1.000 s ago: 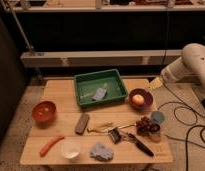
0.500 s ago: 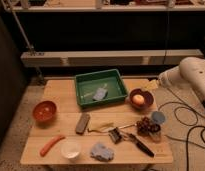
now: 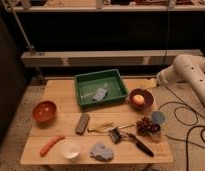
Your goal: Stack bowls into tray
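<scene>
Moved since earlier: white arm (image 3: pixel 188 70) sits lower than a second ago, and its end effector (image 3: pixel 149 84) is closer to the counter; nothing on the counter has shifted.
View: camera view, looking down on the counter (image 3: pixel 61 97) from the front.
Landmark: tray (image 3: pixel 113 85), green, at the rear middle of the counter.
Tray contents: one small grey-blue piece (image 3: pixel 100 93), near the tray's centre; no bowl inside.
End effector: just right of the tray's rear right corner, above the counter edge. Cannot tell whether it is spread or pressed together, and nothing is seen held in it.
Maroon bowl (image 3: pixel 148 95): just right of the tray's front right corner, upright, and below the end effector in the picture.
Maroon bowl contents: yellow-orange round thing (image 3: pixel 138 99).
Orange-red bowl (image 3: pixel 45 111): well left of the tray and forward of it, upright.
Dark bar (image 3: pixel 82 123): in front of the tray's left half.
Orange stick (image 3: pixel 52 145): far front left of the tray.
White cup (image 3: pixel 71 149): front edge, forward of the tray's left side.
Blue cloth (image 3: pixel 102 151): front edge, straight ahead of the tray.
Dark cluster (image 3: pixel 144 125): front right of the tray, beside a blue disc (image 3: pixel 157 117).
Black-handled tool (image 3: pixel 141 145): front right of the tray, lying slantwise.
Cables (image 3: pixel 186 115): on the floor, right of the counter.
</scene>
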